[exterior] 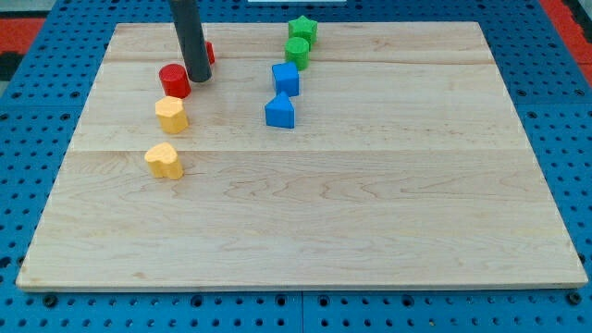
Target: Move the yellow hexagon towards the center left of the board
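Wooden board [305,231] on blue pegboard. The rod descends from the view's top; my tip [199,80] rests on the board in the upper left region. No fingers or jaws exist on this rig, so nothing is grasped: the tip is bare and only pushes.

Red cylinder [174,80] sits just beside the tip, on its left. Another red block [209,52] is mostly hidden behind the rod; shape cannot be told.

Yellow hexagon [170,114] lies below and slightly left of the tip, close under the red cylinder. A yellow heart-like block [164,160] lies further down the same line.

Key relation: the hexagon is toward the view's bottom from the tip, with the heart block next in that direction. Judgement: a downward-left push looks needed, and the heart block may obstruct.

Blue cube [286,79], blue triangular block [279,111], green star [302,30] and green cylinder [297,50] stand well apart, right of the rod.
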